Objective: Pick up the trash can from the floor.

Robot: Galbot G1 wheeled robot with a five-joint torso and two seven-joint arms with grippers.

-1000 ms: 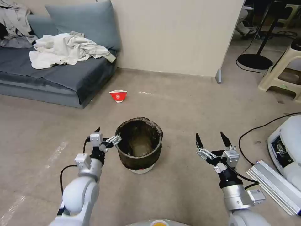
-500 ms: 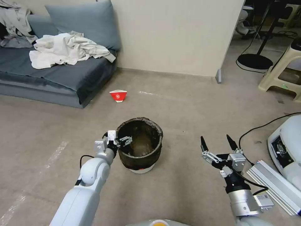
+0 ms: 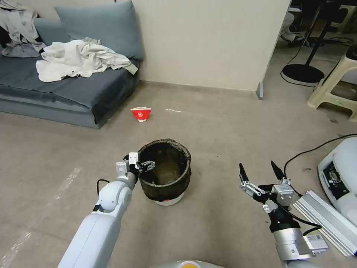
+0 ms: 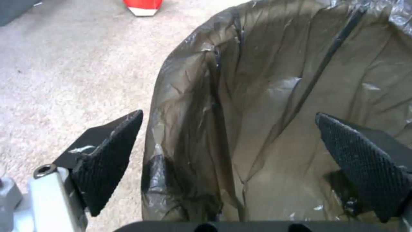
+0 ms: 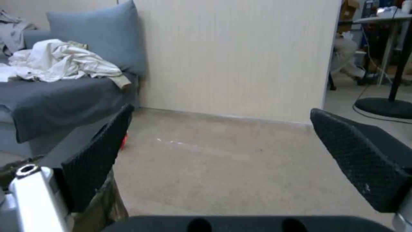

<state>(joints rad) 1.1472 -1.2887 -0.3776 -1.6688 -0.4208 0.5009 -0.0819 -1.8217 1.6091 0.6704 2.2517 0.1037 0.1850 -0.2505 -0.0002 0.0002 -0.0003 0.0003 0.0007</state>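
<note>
Our left gripper (image 3: 147, 165) stood with its jaws spread wide astride the near-left rim of the trash can (image 3: 165, 172), one finger apparently inside the bag and one outside, the upright can on the floor (image 3: 215, 130); our right gripper (image 3: 260, 175), jaws also wide, hung well apart.

A living-room corner staged inside a lab: a grey sofa (image 3: 55, 93) with a cushion (image 3: 100, 26) and crumpled clothes (image 3: 81, 57) sits beside a partition wall (image 3: 208, 41), with cables (image 3: 308, 152) and equipment (image 3: 340, 175) on the floor (image 3: 223, 126)
</note>
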